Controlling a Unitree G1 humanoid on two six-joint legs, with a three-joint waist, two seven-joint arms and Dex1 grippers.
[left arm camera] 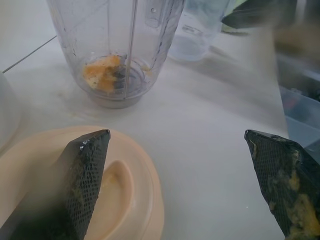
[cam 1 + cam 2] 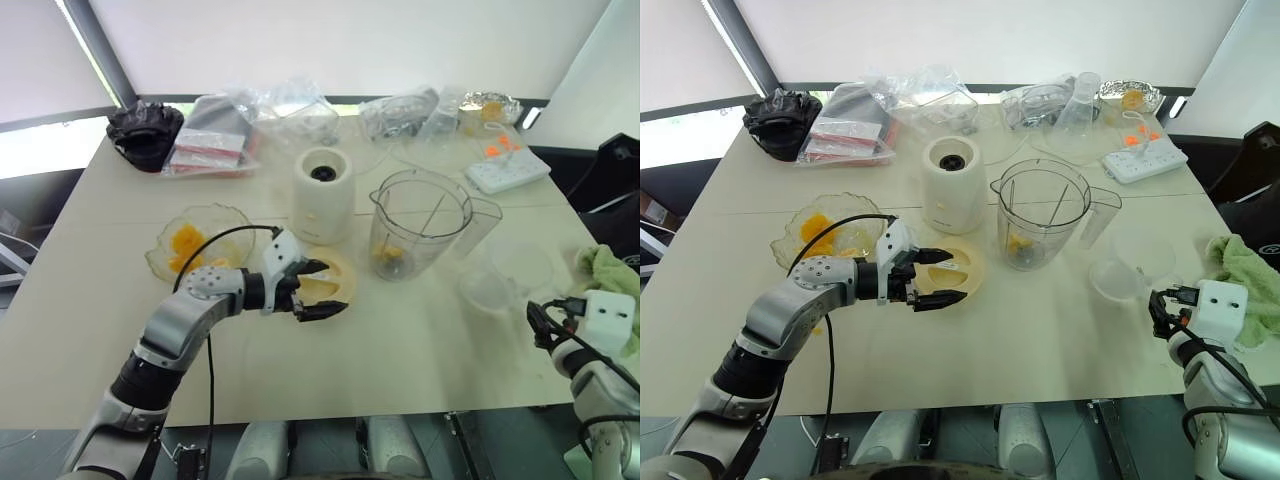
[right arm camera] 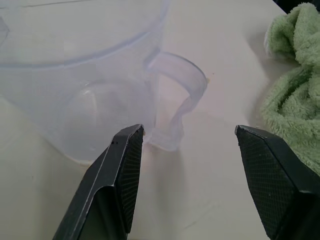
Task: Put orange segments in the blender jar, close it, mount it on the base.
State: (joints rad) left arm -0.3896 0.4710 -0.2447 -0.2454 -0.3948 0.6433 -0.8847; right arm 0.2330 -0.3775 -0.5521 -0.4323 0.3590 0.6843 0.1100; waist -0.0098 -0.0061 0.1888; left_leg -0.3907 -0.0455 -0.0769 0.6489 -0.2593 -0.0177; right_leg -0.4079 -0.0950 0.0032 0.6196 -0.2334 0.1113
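The left end effector (image 2: pixel 930 277), fingers spread wide and empty, hovers over the flat cream round lid (image 2: pixel 958 268) on the counter (image 2: pixel 1040 340). The clear plastic blender jar (image 2: pixel 1040 215), orange segments (image 1: pixel 102 72) at its bottom, stands just right and farther. The right end effector (image 3: pixel 187 170), open and empty, is well apart at the near right.

We are seeing bright, even daylight coming through the white blinds (image 2: pixel 330 45) behind the table (image 2: pixel 400 350). Shadows are falling soft and faint. Highlights are glinting on the blender jar (image 2: pixel 1042 215) and plastic bags (image 2: pixel 220 135). In the wrist views, near fingertips (image 1: pixel 85 165) are staying sharp and backgrounds are softening.
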